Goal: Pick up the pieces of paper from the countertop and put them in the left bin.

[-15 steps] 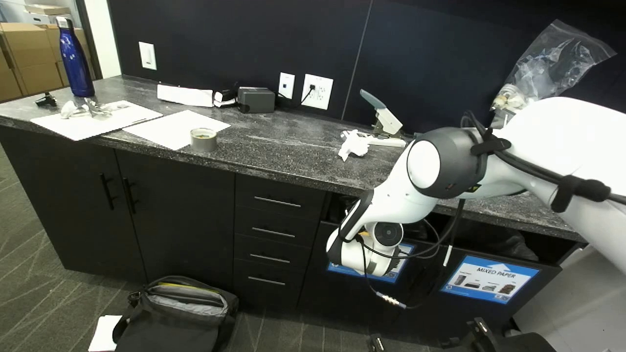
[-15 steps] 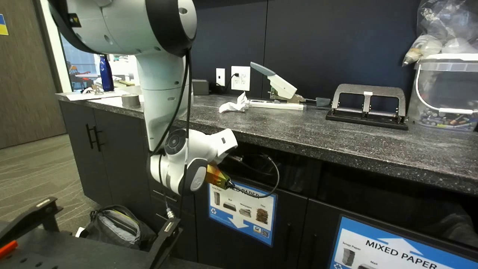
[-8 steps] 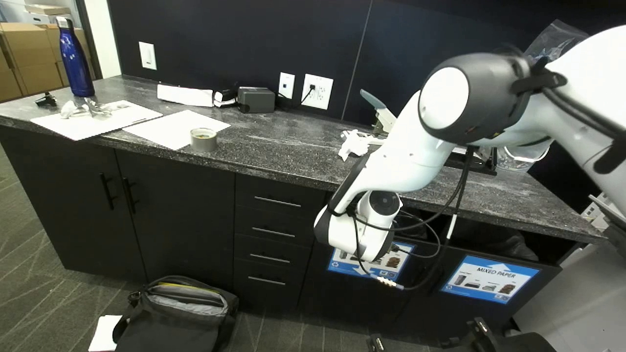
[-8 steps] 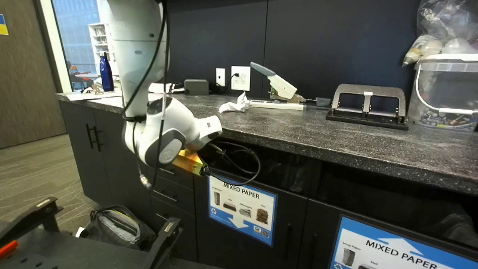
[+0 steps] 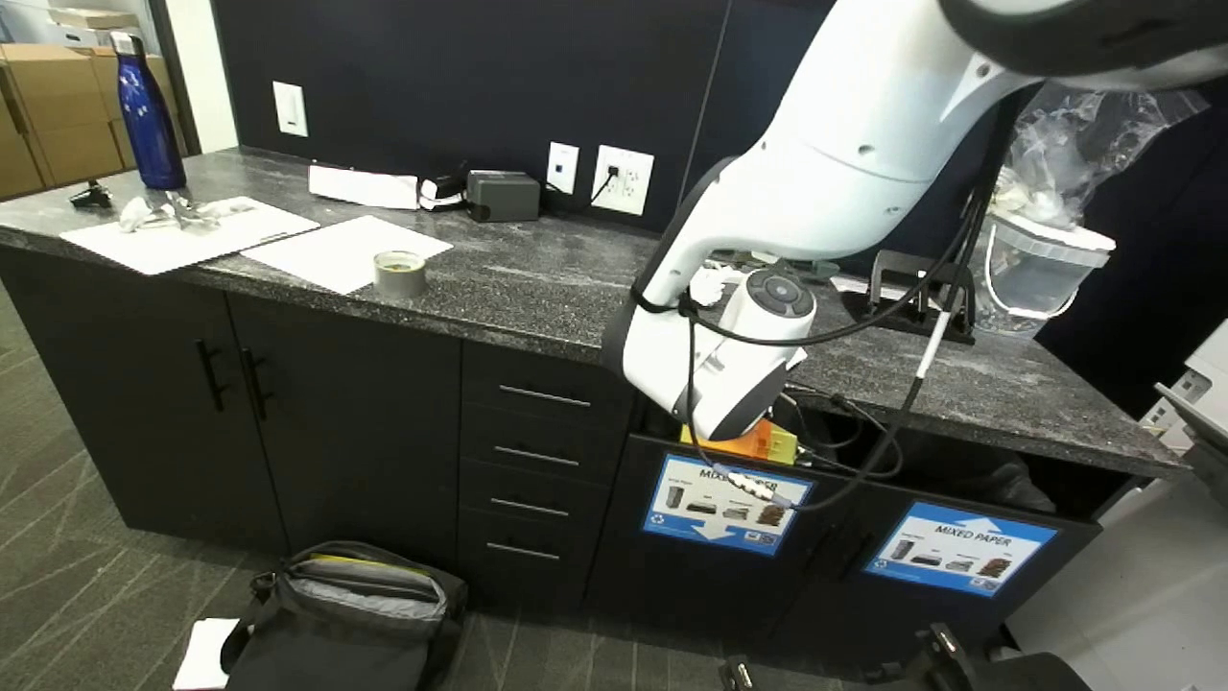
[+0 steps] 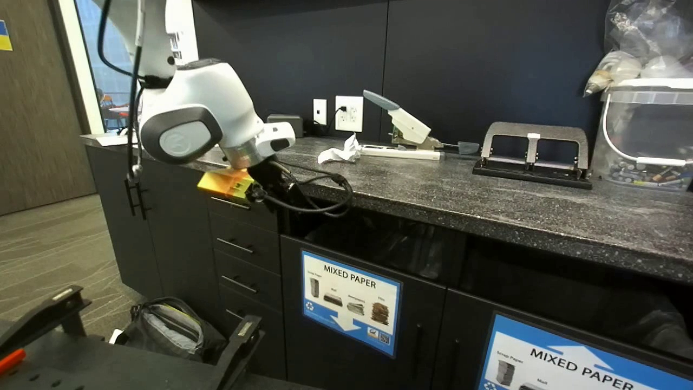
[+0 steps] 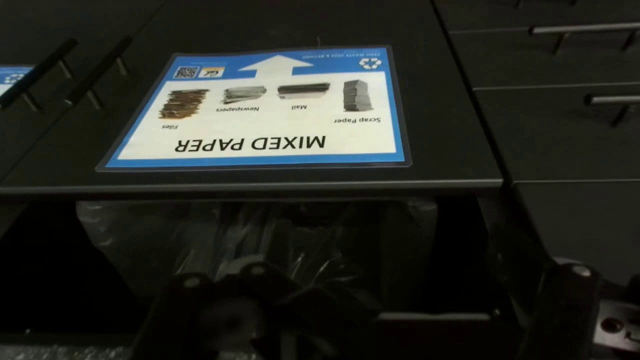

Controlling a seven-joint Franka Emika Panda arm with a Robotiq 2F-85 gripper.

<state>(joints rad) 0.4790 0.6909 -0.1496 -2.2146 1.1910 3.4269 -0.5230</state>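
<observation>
Pincer (image 7: 387, 300): fingers (image 7: 570, 295) spread wide apart, darkness between them; it has hold of nothing that I can make out (the wrist view is dim just here). It stands at the front edge of the tabletop (image 6: 487, 200), by the slot of the left bin (image 6: 422, 306).
Left bin: just beyond the fingers in the wrist view, a clear liner (image 7: 250, 240) inside its slot, a blue-and-white "MIXED PAPER" label (image 7: 255, 122) on its front.
Nearest scrap (image 6: 341, 154): crumpled white paper on the tabletop, apart from the pincer and farther back from the front edge; in an exterior view the arm (image 5: 844, 163) partly covers it.
Stapler (image 6: 409, 125): just beside that scrap, handle raised; whether the two touch, I cannot tell.
Tape roll (image 5: 399, 280): near the front edge, by the corner of a flat white sheet (image 5: 331, 254).
Far scraps (image 5: 144, 216): more crumpled pieces, well apart from the pincer towards the tabletop's far end, lying on another flat sheet (image 5: 173, 251).
Bottle (image 5: 151, 125): blue, upright, just behind those scraps.
Wall (image 5: 432, 86): dark, behind the things on the tabletop, with white outlets (image 5: 631, 187) set into it.
</observation>
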